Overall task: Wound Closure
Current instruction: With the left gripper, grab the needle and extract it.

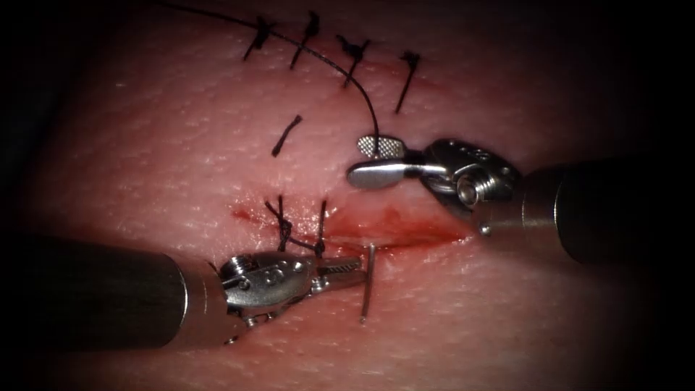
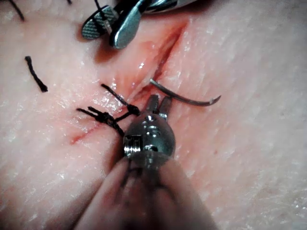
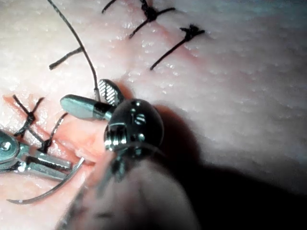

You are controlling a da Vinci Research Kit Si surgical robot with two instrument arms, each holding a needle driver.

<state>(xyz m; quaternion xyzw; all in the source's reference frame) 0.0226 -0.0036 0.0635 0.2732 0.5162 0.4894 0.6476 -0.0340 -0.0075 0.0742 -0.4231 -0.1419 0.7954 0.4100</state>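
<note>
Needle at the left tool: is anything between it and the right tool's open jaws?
Nothing visible. The needle lies across the left tool's parted jaw tips at the cut; bare tissue and red fluid lie between it and the right tool, whose thread trails away.

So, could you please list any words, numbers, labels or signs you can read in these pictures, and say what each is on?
None: there is no readable text in any view.
Left tool: bare metal, no marking; the needle lies across its jaw tips.
Right tool: jaws open, cross-hatched pad, no letters or numbers; the thread ends at it.
Tissue: no label.
</note>
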